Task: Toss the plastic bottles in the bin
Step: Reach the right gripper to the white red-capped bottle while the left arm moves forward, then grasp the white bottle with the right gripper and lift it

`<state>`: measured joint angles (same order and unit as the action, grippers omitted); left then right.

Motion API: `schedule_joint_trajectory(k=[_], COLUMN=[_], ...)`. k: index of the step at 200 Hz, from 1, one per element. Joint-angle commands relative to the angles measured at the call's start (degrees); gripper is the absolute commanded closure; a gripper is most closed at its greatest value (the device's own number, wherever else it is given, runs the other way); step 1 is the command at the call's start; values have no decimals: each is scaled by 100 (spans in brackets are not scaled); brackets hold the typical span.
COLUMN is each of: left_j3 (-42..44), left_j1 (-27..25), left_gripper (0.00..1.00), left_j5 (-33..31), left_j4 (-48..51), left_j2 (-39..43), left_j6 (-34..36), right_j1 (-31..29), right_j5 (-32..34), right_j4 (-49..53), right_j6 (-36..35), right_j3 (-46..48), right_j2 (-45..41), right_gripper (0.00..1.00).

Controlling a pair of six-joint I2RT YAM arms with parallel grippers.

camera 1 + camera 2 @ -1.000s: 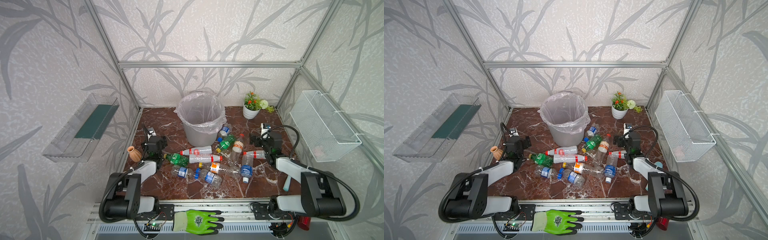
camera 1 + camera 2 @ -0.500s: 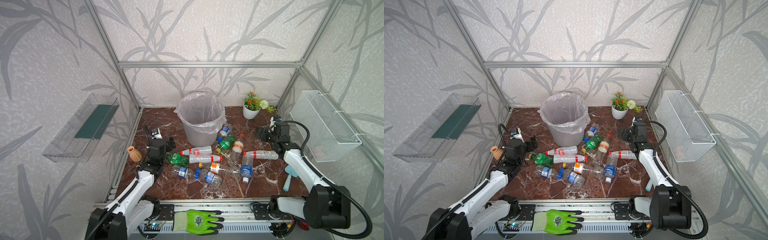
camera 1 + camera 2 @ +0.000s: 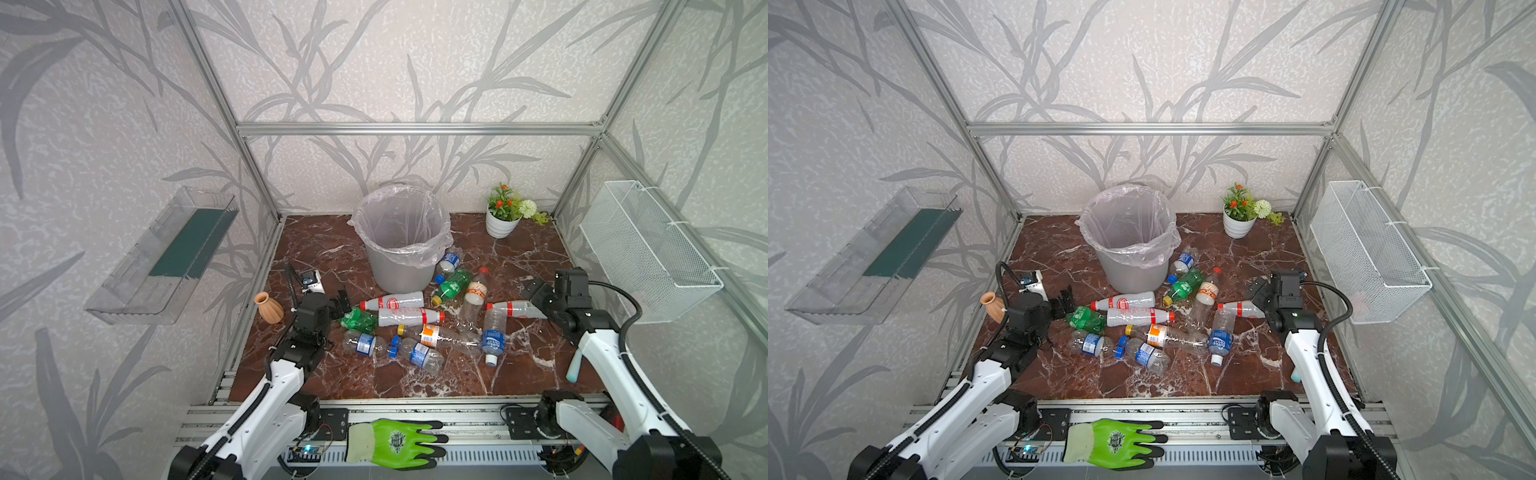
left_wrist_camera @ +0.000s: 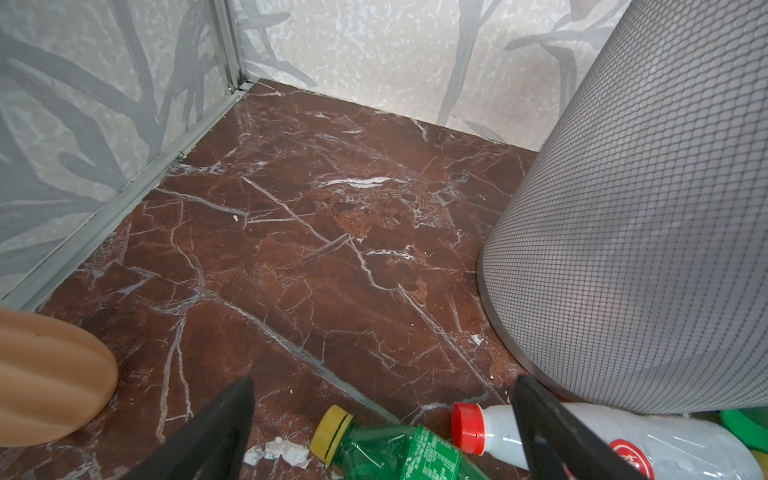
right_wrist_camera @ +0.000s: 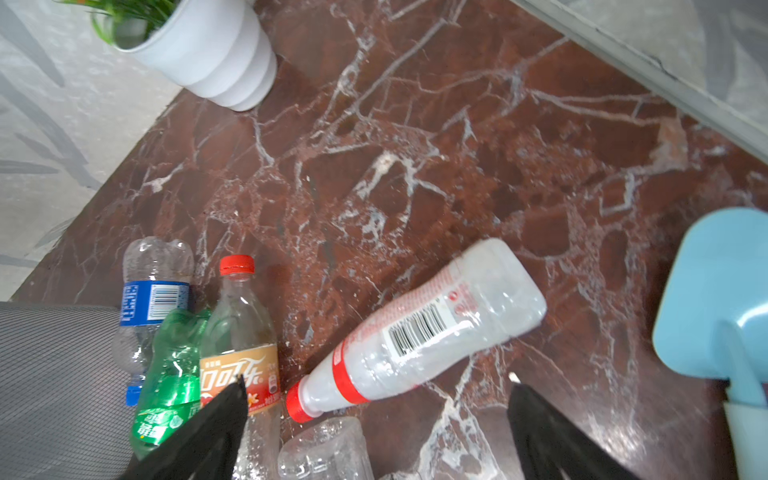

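Since the plastic bottles (image 3: 409, 318) strewn on the desk (image 3: 519, 257) near the bin (image 3: 401, 270) look empty, light, crushable and slick, we would pinch each mid-body, across the label; both the left fingers (image 4: 208, 436) and right fingers (image 5: 212, 432) stand wide, holding nothing.

left gripper (image 4: 382, 380) advanced to green bottle (image 4: 399, 453); right gripper (image 5: 376, 384) moved right and slightly back (both unfolded)

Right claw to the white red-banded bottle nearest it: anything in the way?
Nothing visible. The right claw, open, faces the white red-banded bottle across bare marble; the red-capped orange-labelled bottle lies close beside its cap, not between.
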<state>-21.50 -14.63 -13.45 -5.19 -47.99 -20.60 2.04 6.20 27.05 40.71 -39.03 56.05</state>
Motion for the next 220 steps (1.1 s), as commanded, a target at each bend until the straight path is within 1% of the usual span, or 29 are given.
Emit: schedule_joint_trajectory(k=[1, 44, 94, 128, 150, 190, 220], left_j3=[-9, -30, 27, 31, 16, 8, 28], left_j1=[-31, -55, -57, -63, -66, -67, -67], left_gripper=[4, 4, 4, 3, 3, 3, 3], left_j5=[180, 282, 226, 220, 228, 247, 246], left_j4=[-57, -102, -55, -35, -45, -27, 8], left_j2=[-118, -240, -249, -259, -297, -382, -369], left_j6=[-67, -102, -84, -93, -93, -117, -144], right_j1=[62, 138, 165, 165, 164, 171, 173], right_j5=[-20, -41, 101, 84, 200, 180, 68], right_j4=[177, -373, -716, -968, -1167, -1379, -1495], right_j6=[496, 678, 679, 876, 972, 1119, 1227], right_j3=[266, 377, 166, 170, 141, -81, -238], right_j2=[124, 802, 1611, 2022, 2224, 2711, 3048], right_gripper=[4, 7, 10, 12, 13, 19, 28])
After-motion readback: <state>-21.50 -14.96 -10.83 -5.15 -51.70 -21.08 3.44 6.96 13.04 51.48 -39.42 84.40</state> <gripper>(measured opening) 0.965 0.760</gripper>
